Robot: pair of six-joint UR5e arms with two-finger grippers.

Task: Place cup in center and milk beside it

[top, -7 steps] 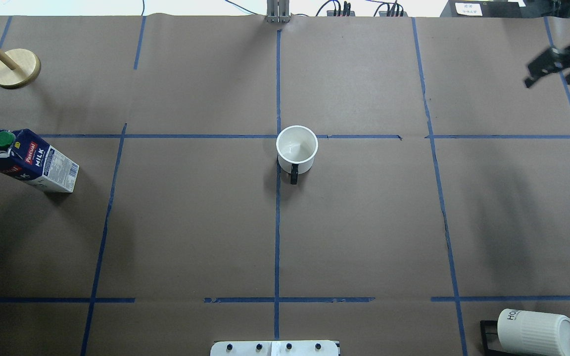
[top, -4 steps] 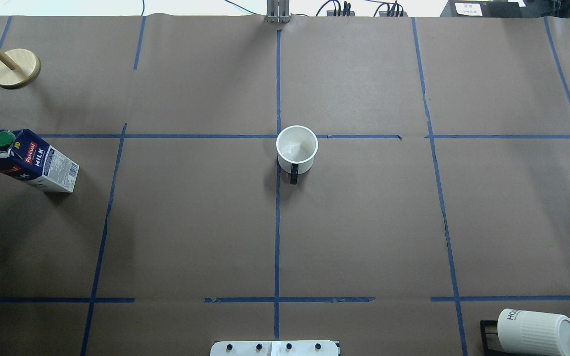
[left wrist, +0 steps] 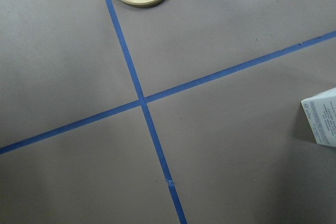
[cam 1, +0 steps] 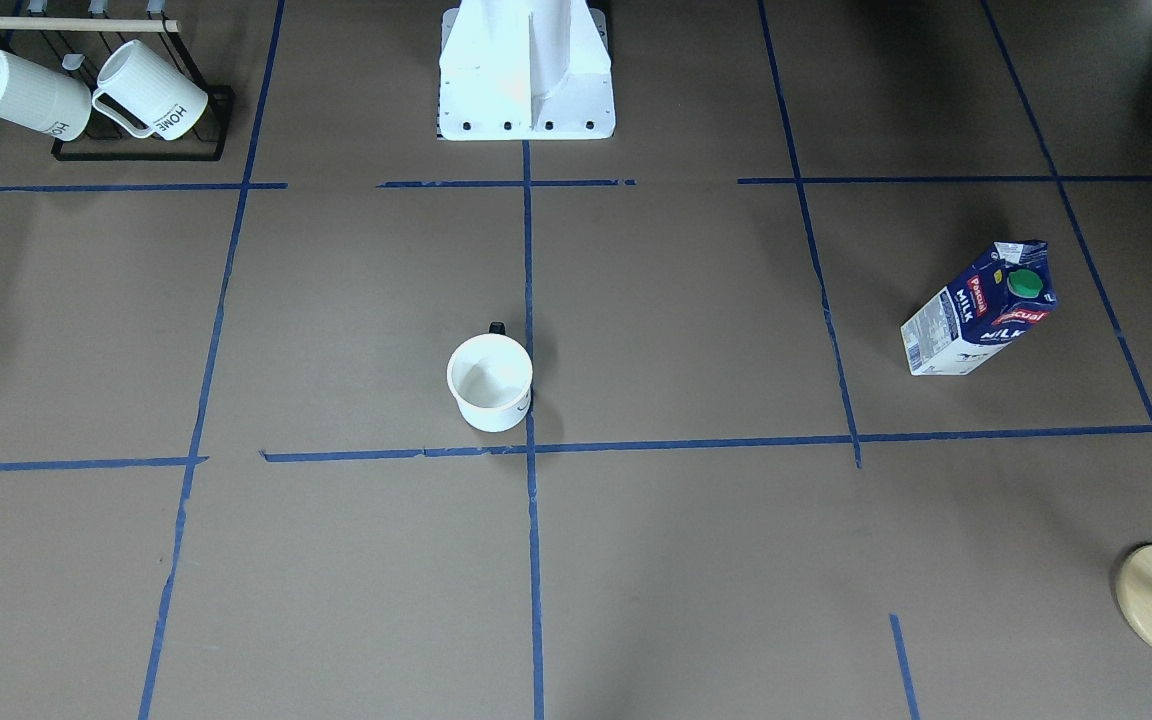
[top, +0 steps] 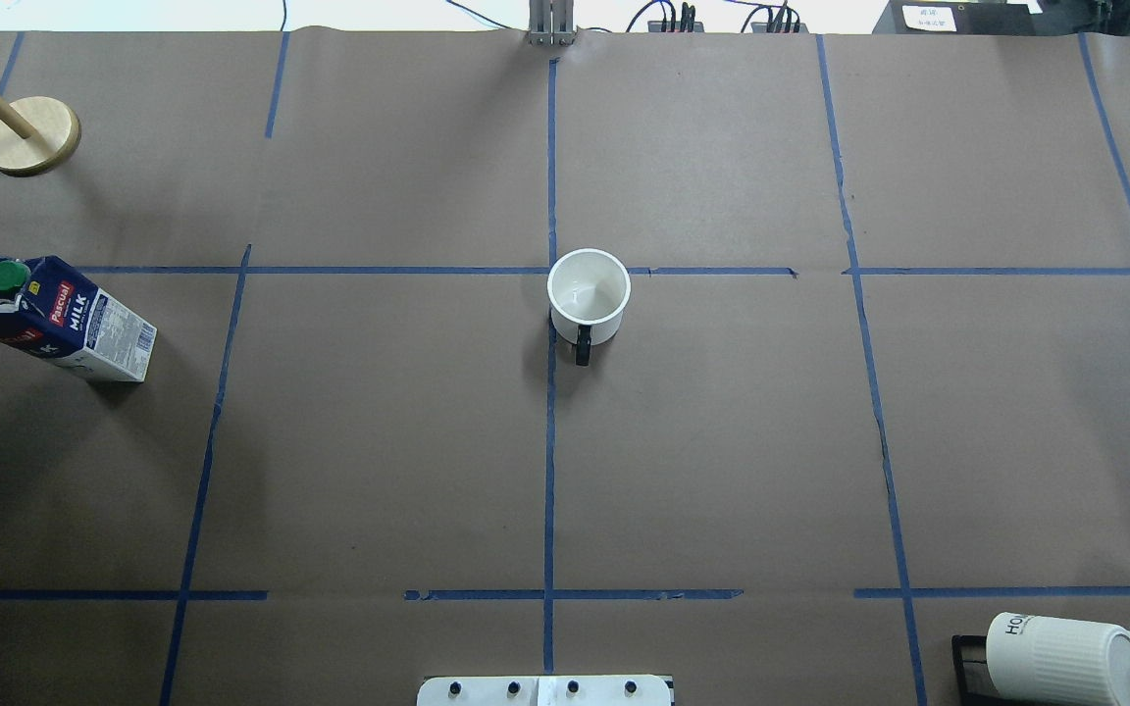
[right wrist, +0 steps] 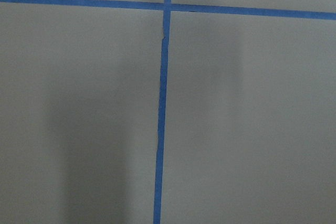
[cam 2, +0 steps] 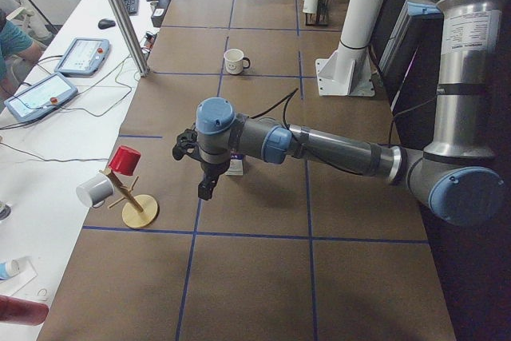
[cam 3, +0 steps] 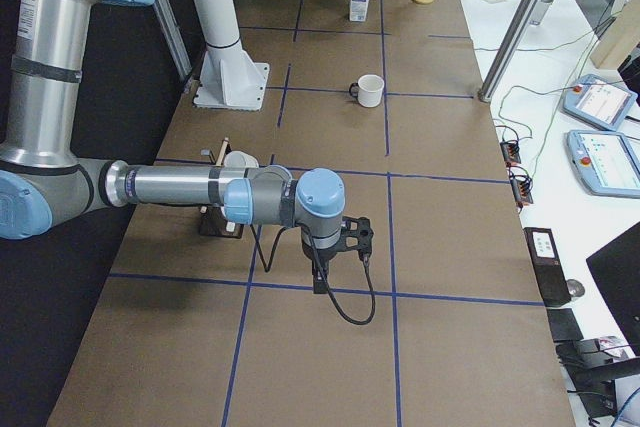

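Note:
The cup stands upright right beside the center, the crossing of blue tape lines, with its black handle toward the robot; it also shows in the front view. The milk stands upright far out on the robot's left side, also in the front view. The left gripper hangs above the table close to the milk and shows only in the exterior left view. The right gripper shows only in the exterior right view, far from the cup. I cannot tell whether either is open or shut.
A wooden mug tree stands at the far left corner, beyond the milk. A black rack with two ribbed "HOME" mugs sits near the robot's right side. The white robot base is at the near edge.
The right gripper, at the overhead view's top right edge one second ago, has left that view. The cup and milk have not moved.

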